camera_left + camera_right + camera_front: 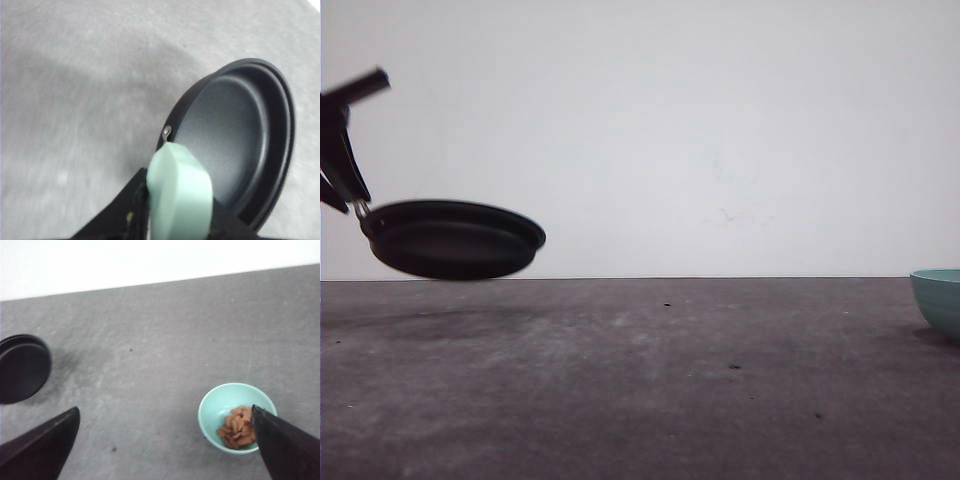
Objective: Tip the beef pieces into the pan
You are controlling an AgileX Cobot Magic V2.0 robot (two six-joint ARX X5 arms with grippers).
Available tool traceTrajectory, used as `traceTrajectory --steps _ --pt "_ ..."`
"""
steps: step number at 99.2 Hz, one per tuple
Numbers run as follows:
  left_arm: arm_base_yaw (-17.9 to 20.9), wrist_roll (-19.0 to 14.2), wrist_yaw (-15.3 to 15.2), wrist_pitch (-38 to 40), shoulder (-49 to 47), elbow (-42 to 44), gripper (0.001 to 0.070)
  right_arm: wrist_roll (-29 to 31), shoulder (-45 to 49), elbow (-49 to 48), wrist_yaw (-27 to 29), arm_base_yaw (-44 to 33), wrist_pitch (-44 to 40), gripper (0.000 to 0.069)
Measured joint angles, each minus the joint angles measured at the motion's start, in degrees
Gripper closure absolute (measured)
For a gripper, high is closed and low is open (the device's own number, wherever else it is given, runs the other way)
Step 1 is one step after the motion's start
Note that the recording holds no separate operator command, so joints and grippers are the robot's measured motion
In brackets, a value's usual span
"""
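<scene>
Left gripper (175, 220) is clamped on the pan's mint-green handle (179, 195), holding the pan (453, 238) up off the bench (640, 380) on the left side of the front view, roughly level with maybe a slight tilt. You can see its shadow on the bench underneath, so it's clearly in the air. From the left wrist view the inside of the pan is bare black, nothing in it yet.

Right gripper (165, 440) has its jaws spread wide with nothing between them, hanging above the bench. The beef pieces (237, 427) are all sitting in the teal bowl (214, 410), piled toward one side, and the bowl rests on the bench at the far right edge of the front view. In the right wrist view one dark fingertip (280, 445) overlaps the bowl's rim (can't tell whether it's actually touching or just above it).

So progress-wise I'd say: pan picked up, but no pouring done. What's left is the main bit, grabbing the bowl, bringing it and the pan together, and tipping the beef in. Right now pan and bowl are well apart, opposite ends of the bench.
</scene>
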Motion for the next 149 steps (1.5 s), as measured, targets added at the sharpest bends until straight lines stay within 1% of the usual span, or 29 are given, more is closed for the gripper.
traceTrajectory --steps 7,13,30,46,57,66,75,80,91,97,118,149 --pt "-0.3 -0.2 0.8 -3.8 -1.3 0.0 0.0649 0.0 1.5 0.0 2.4 -0.6 0.5 0.0034" --pt "-0.5 -0.2 2.3 -6.1 -1.7 0.0 0.0649 0.0 3.9 0.0 4.2 -1.6 1.0 0.0052" --pt "-1.8 -0.5 7.5 -7.2 -3.9 0.0 0.0649 -0.1 13.7 0.0 8.3 -4.8 1.7 0.0066" --pt "-4.8 -1.1 8.9 -8.2 -5.6 0.0 0.0649 0.2 23.9 0.0 8.6 -7.1 1.8 0.0066" --pt "-7.1 -1.1 9.1 -8.2 -5.4 0.0 0.0649 0.4 29.1 0.0 8.7 -7.6 1.7 0.0077" --pt "-8.9 -1.1 9.1 -7.7 -5.4 0.0 0.0649 1.0 32.9 0.0 10.1 -7.6 1.6 0.0111" --pt "-10.2 -1.1 9.2 -6.4 -5.4 0.0 0.0649 1.3 36.2 0.0 10.3 -7.6 1.9 0.0149" --pt "-10.6 -1.1 9.2 -6.0 -5.4 0.0 0.0649 1.5 37.9 0.0 10.3 -7.6 2.3 0.0183" --pt "-11.3 -1.1 9.1 -6.0 -5.4 0.0 0.0649 1.6 41.7 0.0 10.2 -7.6 2.9 0.0296" --pt "-11.6 -1.0 9.2 -6.1 -5.4 0.0 0.0649 1.6 43.9 0.0 10.3 -7.6 2.9 0.0332" --pt "-11.6 -1.0 9.1 -6.2 -5.4 0.0 0.0649 1.7 49.6 0.0 13.0 -8.0 3.8 0.0357" --pt "-11.6 -0.5 9.2 -6.2 -5.4 0.0 0.0649 1.7 56.4 0.0 13.0 -8.6 9.0 0.0369"
